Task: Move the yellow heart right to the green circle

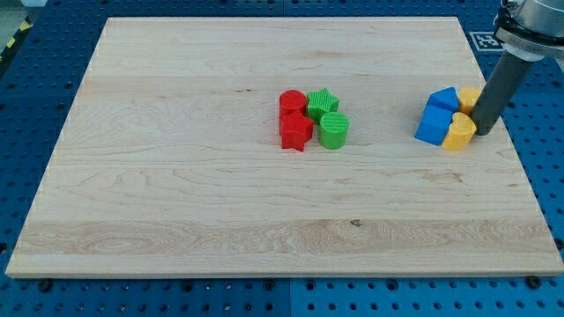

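A yellow block that looks like the heart lies at the board's right, in a tight cluster with two blue blocks and a second yellow block. The green circle lies near the board's middle, well to the view's left of the heart. My tip stands against the right side of the yellow heart, just below the second yellow block. The rod hides part of the second yellow block.
A green star sits just above the green circle. A red circle and a red star sit against them on the left. The wooden board lies on a blue perforated table.
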